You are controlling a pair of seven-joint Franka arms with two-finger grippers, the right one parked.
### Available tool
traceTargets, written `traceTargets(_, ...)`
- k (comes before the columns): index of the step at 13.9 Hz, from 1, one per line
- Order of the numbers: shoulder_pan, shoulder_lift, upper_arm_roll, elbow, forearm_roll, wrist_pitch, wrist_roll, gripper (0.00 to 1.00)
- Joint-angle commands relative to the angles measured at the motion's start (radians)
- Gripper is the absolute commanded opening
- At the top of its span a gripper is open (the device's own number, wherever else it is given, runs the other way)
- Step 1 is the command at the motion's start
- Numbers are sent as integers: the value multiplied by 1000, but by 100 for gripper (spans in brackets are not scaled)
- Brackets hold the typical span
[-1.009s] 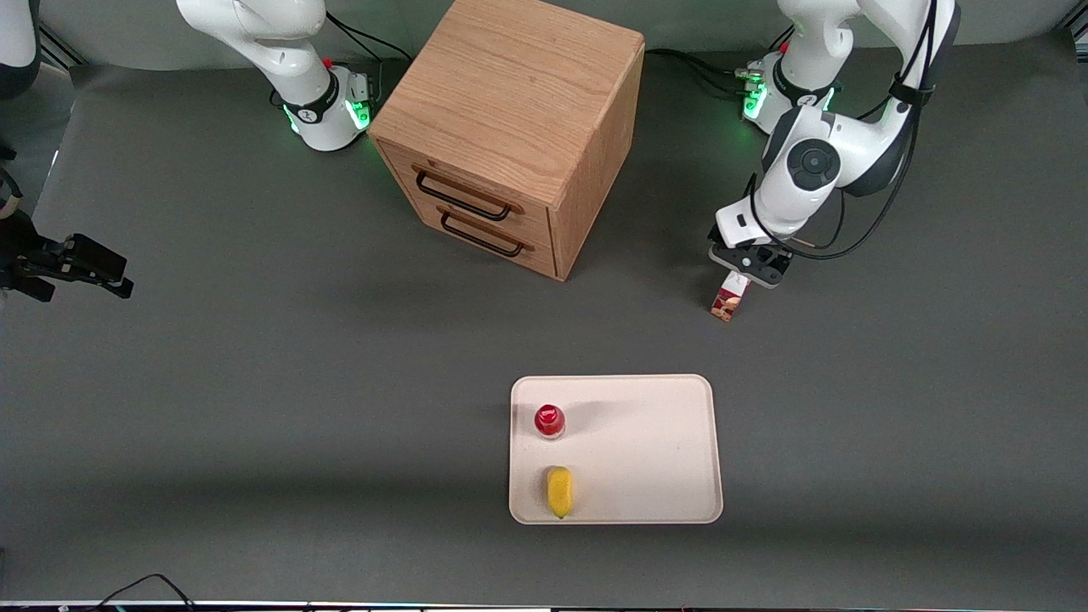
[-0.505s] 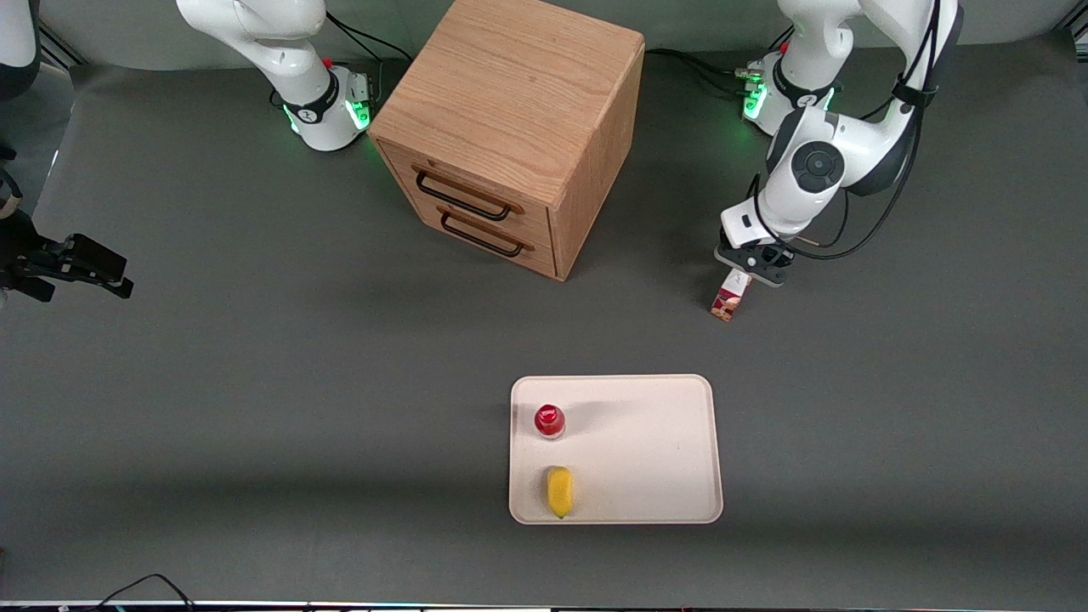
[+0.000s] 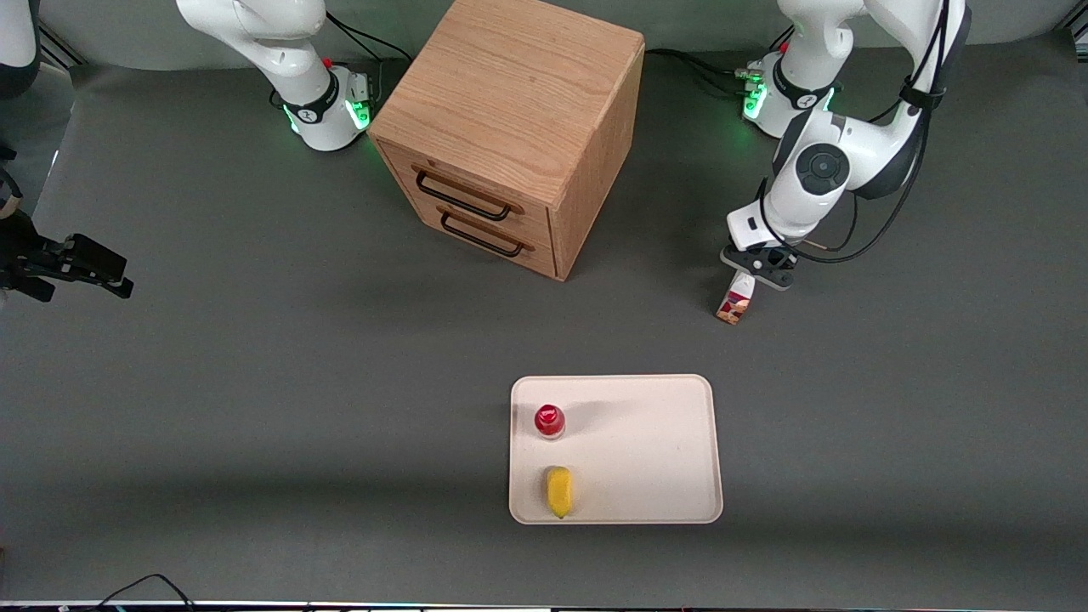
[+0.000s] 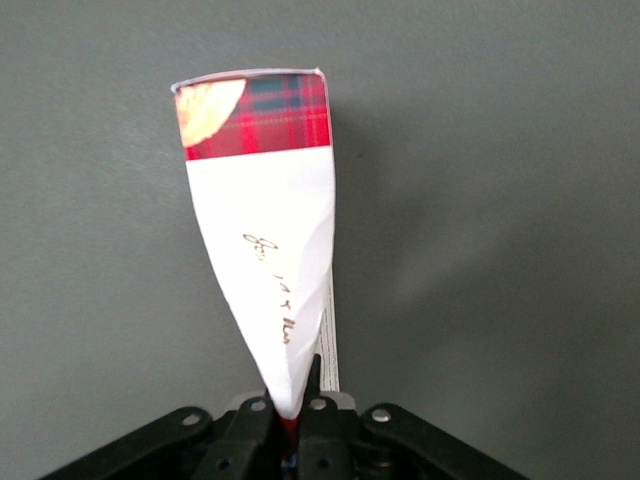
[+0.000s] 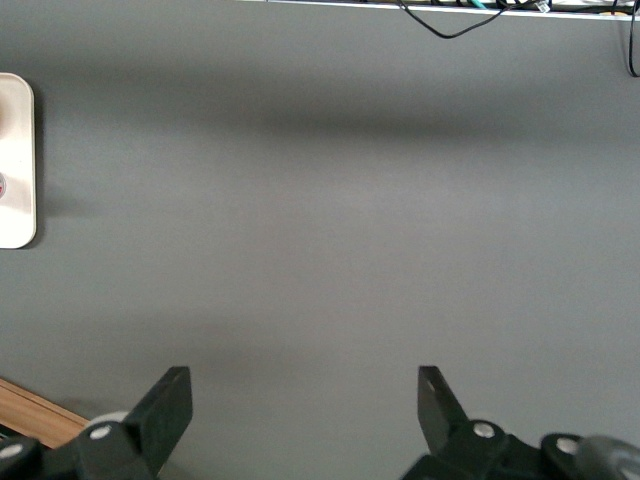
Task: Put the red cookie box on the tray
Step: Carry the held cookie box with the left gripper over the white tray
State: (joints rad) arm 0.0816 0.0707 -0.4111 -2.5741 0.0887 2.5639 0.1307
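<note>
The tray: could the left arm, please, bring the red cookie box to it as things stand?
Probably yes. The gripper is shut on the red cookie box, and only bare table lies between it and the tray, whose half nearer the working arm is free of the bottle and yellow item.

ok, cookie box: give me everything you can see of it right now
The red cookie box is a long, thin cardboard carton: red tartan end with a tan cookie picture, a white panel with gold script below. It is held on end in the gripper, which is shut on one end. Whether the free end touches the table cannot be told. It is toward the working arm's end, farther from the camera than the tray, not over it.
</note>
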Motion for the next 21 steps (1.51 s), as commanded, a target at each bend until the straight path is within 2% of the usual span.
traceTargets(1,1,-46,0,142,13,-219,-31,0)
traceTargets(4,0,-49,-2,349,2,-431,-26,0)
traceTargets(6,0,-28,0,499,-30,-549,-25,0)
traceTargets(10,-2,105,9,809,-58,-697,-72,0)
traceTargets(13,-17,257,17,1113,-58,-848,-149,0)
traceTargets(16,-62,424,17,1342,-55,-901,-227,0)
traceTargets(19,-132,614,21,1547,-34,-877,-333,0)
traceTargets(21,-166,694,23,1576,38,-777,-350,0)
